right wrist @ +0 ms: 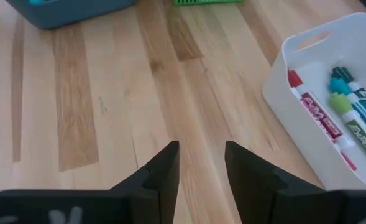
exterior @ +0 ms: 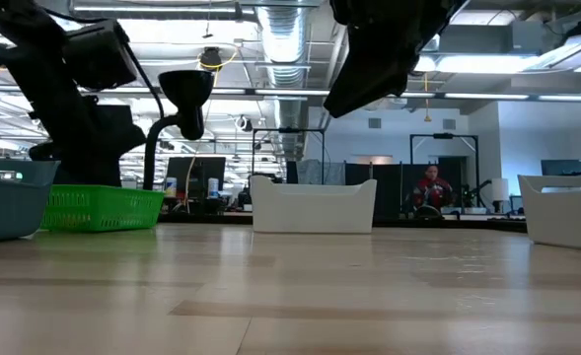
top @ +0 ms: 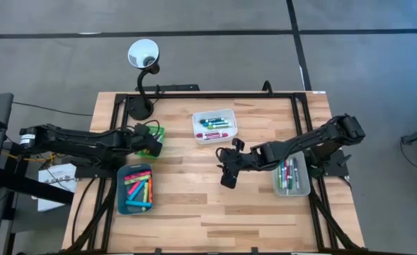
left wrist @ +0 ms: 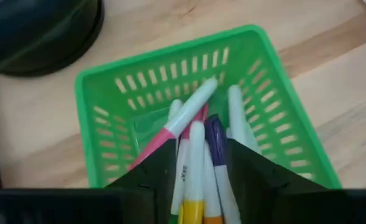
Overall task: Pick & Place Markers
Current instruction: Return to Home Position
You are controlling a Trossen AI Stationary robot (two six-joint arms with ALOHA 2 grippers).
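My left gripper (left wrist: 201, 152) hangs open over the green basket (left wrist: 139, 93) at the table's left (top: 156, 136), pointing steeply down. Several markers lie in the basket, their ends leaning on its wall. One with a white barrel and a pink cap (left wrist: 186, 118) lies slanted on top of the others. A purple-capped one (left wrist: 215, 140) and other white-barrelled ones show between my fingers, and I see no touch. My right gripper (right wrist: 201, 155) stands open over bare wood near the table's middle (top: 228, 176), with nothing between its fingers.
A white tray (top: 214, 125) with markers stands at the far middle, a teal tray (top: 134, 188) with markers at the near left, and a clear grey tray (top: 292, 175) with markers at the right. A lamp's base (top: 139, 108) sits just behind the green basket.
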